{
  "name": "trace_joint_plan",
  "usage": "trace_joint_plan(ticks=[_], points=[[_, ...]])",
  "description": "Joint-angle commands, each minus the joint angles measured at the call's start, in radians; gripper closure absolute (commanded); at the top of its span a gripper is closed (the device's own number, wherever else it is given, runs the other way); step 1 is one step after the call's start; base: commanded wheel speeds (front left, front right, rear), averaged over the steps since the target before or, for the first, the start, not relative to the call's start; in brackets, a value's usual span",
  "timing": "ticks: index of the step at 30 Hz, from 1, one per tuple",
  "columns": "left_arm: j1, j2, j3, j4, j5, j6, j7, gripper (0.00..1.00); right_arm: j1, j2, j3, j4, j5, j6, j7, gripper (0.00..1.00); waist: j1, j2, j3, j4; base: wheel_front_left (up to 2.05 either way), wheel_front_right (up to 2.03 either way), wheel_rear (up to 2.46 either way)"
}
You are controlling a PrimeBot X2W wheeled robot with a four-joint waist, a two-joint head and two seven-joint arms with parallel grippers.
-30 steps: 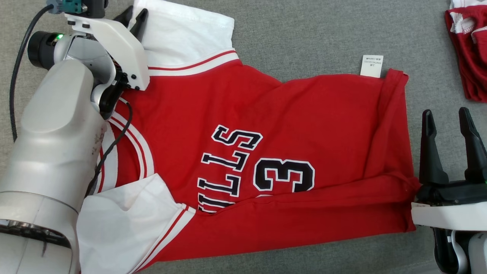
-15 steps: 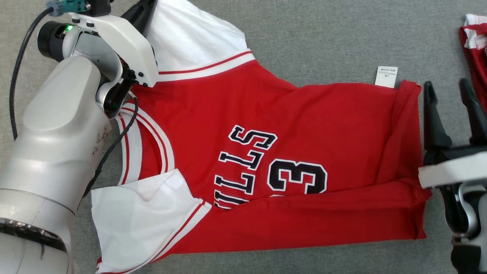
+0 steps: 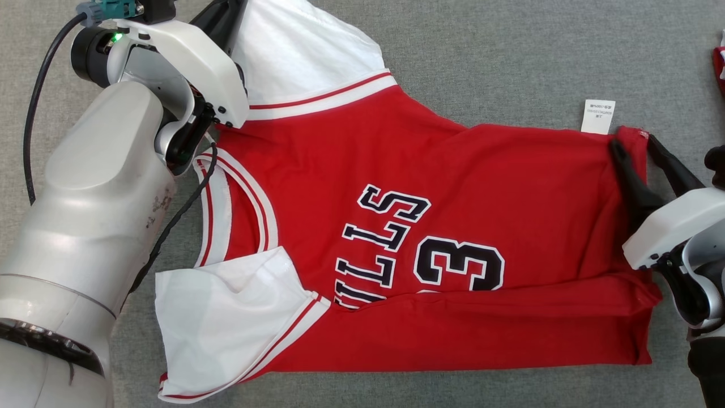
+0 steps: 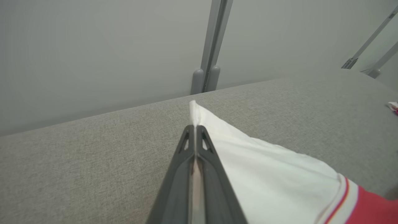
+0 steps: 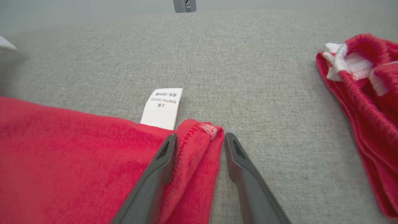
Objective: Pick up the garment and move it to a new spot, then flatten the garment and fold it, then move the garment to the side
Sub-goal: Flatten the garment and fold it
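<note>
At the far left, the left gripper (image 4: 195,129) is clamped flat on the outer edge of the white sleeve (image 4: 264,174), with a sliver of cloth poking out past its tips. The pinch sits right at the sleeve's rim, probably so that the shoulder end of the garment (image 3: 396,170) can be lifted or pulled taut without bunching up the body. In the head view this gripper (image 3: 221,20) is at the top left, and the sleeve rises toward it in a peak instead of lying flat.

The garment is a red shirt with white sleeves and dark lettering. It lies spread across the grey tabletop (image 3: 510,56) with its neck toward the robot's left and its bottom edge toward the right. A long strip along the near side is folded over, so it is not yet fully flat.

At the right, the right gripper (image 5: 200,137) is open. Its fingers straddle the far corner of the hem (image 5: 199,146), just beside the white label (image 5: 161,107). One finger touches the cloth and the other stands a little clear. This looks like a matching hold being set up at the opposite end, so both arms can carry or stretch the shirt.

A second red garment (image 5: 367,93) lies well apart at the far right.
</note>
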Motion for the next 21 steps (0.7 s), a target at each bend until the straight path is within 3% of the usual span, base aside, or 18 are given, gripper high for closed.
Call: trace_joint_plan(ticks=[1, 17, 21], points=[[-0.023, 0.009, -0.008, 0.000, -0.011, -0.001, -0.010, 1.00, 0.001, -0.008, -0.006, -0.006, 0.010, 0.000, 0.016, 1.00, 0.0000, 0.0000, 0.000, 0.002, 0.00, 0.00, 0.00], [-0.051, 0.051, -0.041, -0.043, -0.090, -0.001, -0.111, 1.00, -0.127, -0.027, -0.028, -0.020, 0.066, 0.000, -0.026, 1.00, 0.0000, 0.0000, -0.033, 0.038, 0.00, 0.00, 0.00], [0.000, 0.084, -0.035, -0.112, -0.098, -0.001, -0.151, 1.00, -0.081, -0.012, -0.033, -0.048, 0.147, 0.000, -0.018, 1.00, 0.0000, 0.0000, -0.046, 0.049, 0.00, 0.00, 0.00]])
